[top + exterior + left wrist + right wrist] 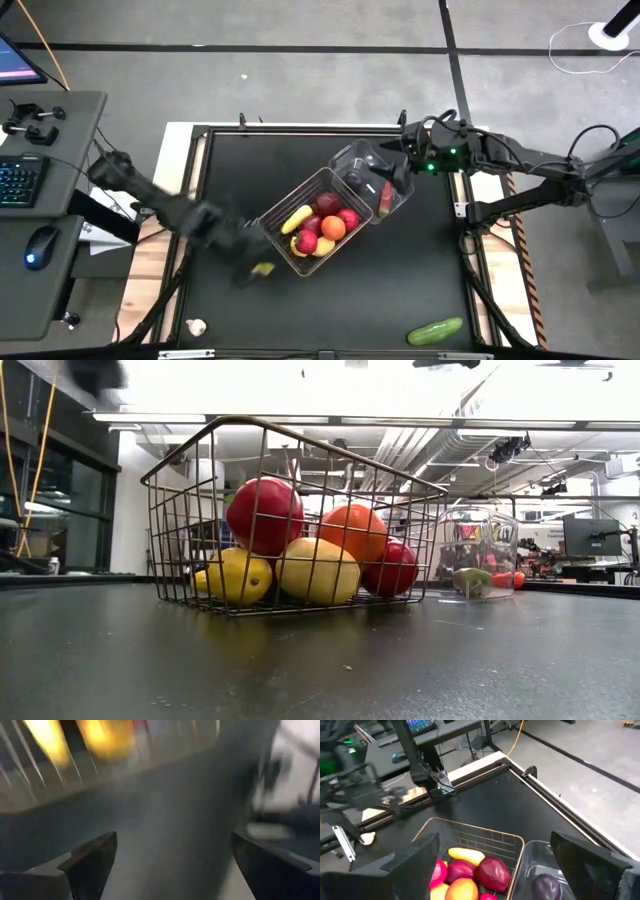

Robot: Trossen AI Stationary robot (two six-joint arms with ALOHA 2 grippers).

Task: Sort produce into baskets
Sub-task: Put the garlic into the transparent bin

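The wire-mesh basket [308,228] stands mid-table and holds a banana [297,217], red apples [328,205], an orange [333,228] and a lemon [236,575]. The clear tub [372,172] touches its far right side and holds a purple onion [547,885] and a reddish piece [386,198]. My right gripper [398,172] is open and empty above the tub. My left gripper [245,262], blurred, is open and empty by the basket's near left corner. A small yellow piece [262,269] shows beside it; whether it lies on the table I cannot tell.
A green cucumber [436,330] lies near the table's near right corner. White garlic [197,326] lies on the mat at the near left. A desk with keyboard and mouse [35,245] stands left of the table. Bare mat lies in front of the basket.
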